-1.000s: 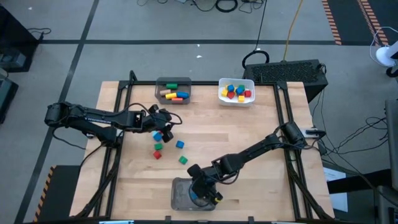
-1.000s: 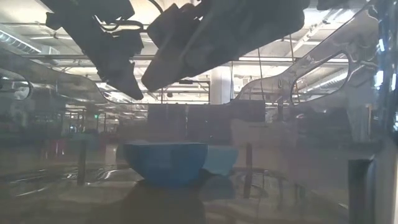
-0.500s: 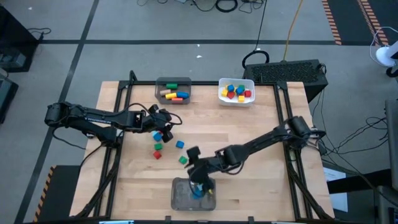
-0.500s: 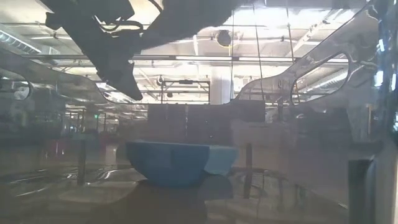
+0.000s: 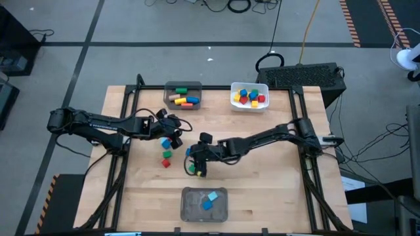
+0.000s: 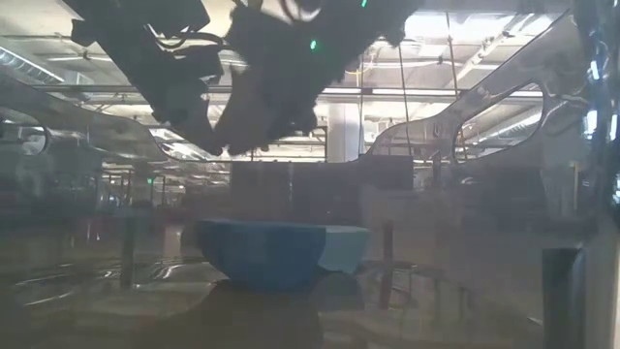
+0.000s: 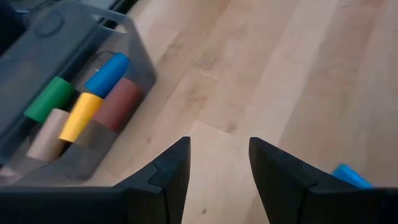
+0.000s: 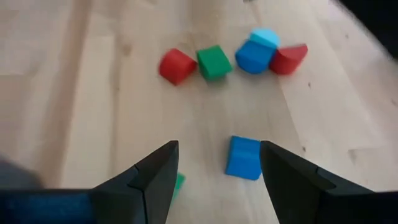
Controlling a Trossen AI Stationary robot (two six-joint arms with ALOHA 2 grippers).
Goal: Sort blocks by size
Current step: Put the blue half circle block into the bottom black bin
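Several loose blocks lie on the table's left half: a light blue (image 5: pixel 165 142), a red (image 5: pixel 176 139), a green (image 5: pixel 167 154), a red (image 5: pixel 166 163), a blue (image 5: pixel 189 152) and a green (image 5: pixel 192 169). My right gripper (image 5: pixel 195 162) is open and empty above the blue block (image 8: pixel 244 157), which shows between its fingers; the green block (image 8: pixel 178 182) peeks out beside one finger. My left gripper (image 5: pixel 172 131) is open and empty above the table beside the light blue block (image 7: pixel 351 176). Two blue blocks (image 5: pixel 209 200) lie in the clear bin (image 5: pixel 187 213).
A grey bin (image 5: pixel 183 95) with longer blocks (image 7: pixel 81 112) stands at the far edge. A white bin (image 5: pixel 249 96) with cubes stands to its right. The clear bin is at the near edge. Bare wood (image 5: pixel 262 177) lies to the right.
My right gripper has left the clear bin at the near edge, risen, and gone toward the far edge and the left, to above the loose blue and green blocks. The blue blocks stay in the clear bin.
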